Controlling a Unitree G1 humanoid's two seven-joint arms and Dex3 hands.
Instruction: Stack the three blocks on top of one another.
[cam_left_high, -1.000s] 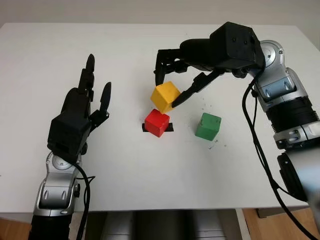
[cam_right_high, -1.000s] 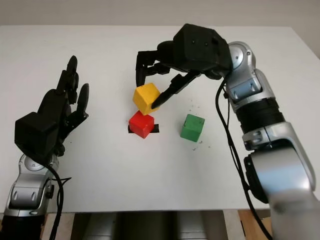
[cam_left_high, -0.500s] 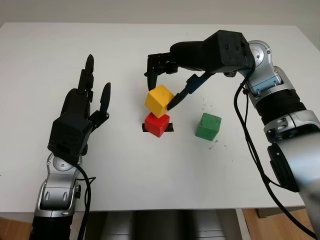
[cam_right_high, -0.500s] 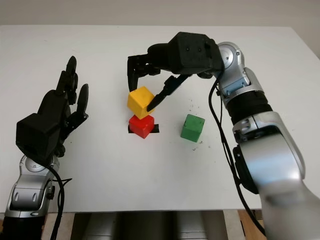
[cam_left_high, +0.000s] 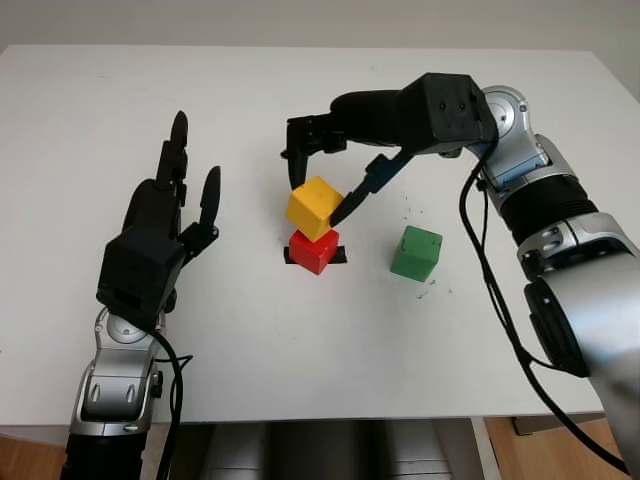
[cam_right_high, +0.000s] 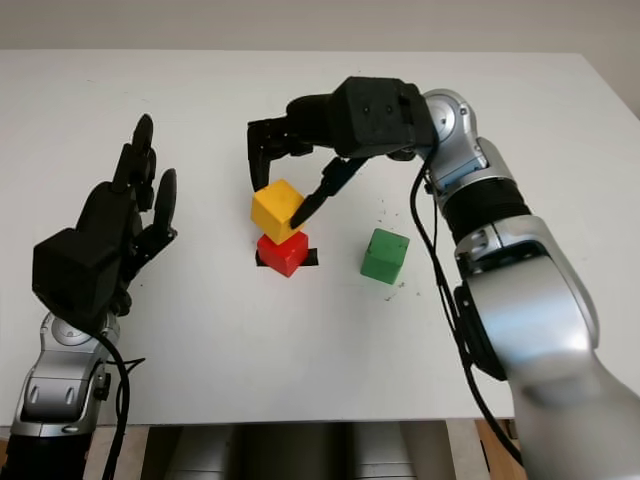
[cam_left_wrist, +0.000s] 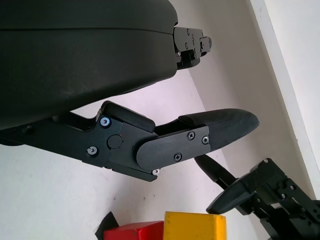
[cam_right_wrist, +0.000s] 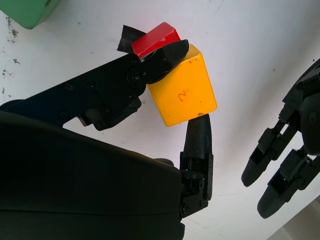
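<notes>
The yellow block (cam_left_high: 314, 207) is pinched between the fingers of the right hand (cam_left_high: 325, 181) and held directly over the red block (cam_left_high: 313, 251), tilted, its lower edge at or just above the red top. The red block is set on a patch of black tape (cam_left_high: 340, 255) near the middle of the white bench (cam_left_high: 300, 340). The green block (cam_left_high: 416, 252) is seen just to the right, apart. The left hand (cam_left_high: 165, 225) is held open above the bench's left side, nothing grasped.

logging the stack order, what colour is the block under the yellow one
Red. The red block sits beneath the yellow block, clearest in the left eye view.
</notes>
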